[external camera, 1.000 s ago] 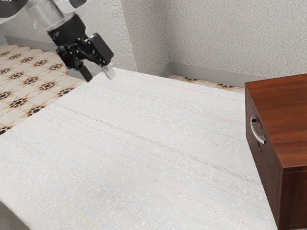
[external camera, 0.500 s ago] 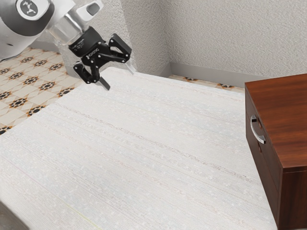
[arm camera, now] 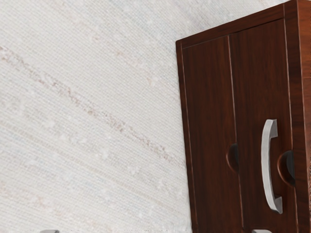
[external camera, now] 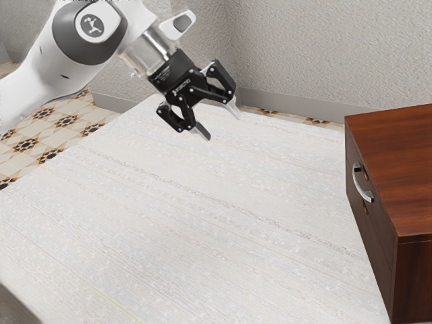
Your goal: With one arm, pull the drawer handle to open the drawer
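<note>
A dark wooden drawer cabinet stands on the pale table at the exterior view's right. Its silver curved handle sits on the front face, which looks shut. My black gripper hovers above the table's far side, well to the left of the cabinet, pointing toward it. Its fingers are spread apart with nothing between them. In the wrist view the cabinet front and the silver handle lie ahead of my hand.
The wide white table stretches between my gripper and the cabinet. A textured wall runs behind, and patterned floor tiles show at the exterior view's left.
My arm has swung toward the exterior view's right, carrying the open gripper closer to the cabinet and turning it to face it. The cabinet has not moved.
</note>
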`<act>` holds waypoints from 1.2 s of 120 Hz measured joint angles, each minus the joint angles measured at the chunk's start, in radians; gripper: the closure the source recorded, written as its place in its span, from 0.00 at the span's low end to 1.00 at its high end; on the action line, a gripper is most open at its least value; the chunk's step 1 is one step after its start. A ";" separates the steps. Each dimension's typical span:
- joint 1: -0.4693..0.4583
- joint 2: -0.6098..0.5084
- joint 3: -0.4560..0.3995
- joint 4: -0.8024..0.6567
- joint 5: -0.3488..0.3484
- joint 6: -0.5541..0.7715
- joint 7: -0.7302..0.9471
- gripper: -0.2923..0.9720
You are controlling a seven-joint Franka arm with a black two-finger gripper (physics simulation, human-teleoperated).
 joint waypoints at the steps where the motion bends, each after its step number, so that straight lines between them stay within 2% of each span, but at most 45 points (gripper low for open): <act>1: -0.001 -0.001 -0.003 -0.003 0.001 -0.001 -0.001 0.38; 12: -0.009 -0.020 -0.027 -0.044 0.013 0.005 -0.012 0.38; 30: -0.008 -0.048 -0.039 -0.056 0.072 0.037 -0.027 0.38; 51: -0.002 0.009 -0.048 -0.011 0.108 0.067 -0.038 0.37; 64: -0.007 0.020 -0.086 -0.044 0.092 0.133 -0.044 0.37; 83: -0.013 0.029 -0.139 -0.093 0.066 0.226 -0.085 0.44; 105: -0.013 0.042 -0.147 -0.104 0.044 0.274 -0.150 0.51; 144: -0.020 0.094 -0.175 -0.106 0.008 0.329 -0.246 0.54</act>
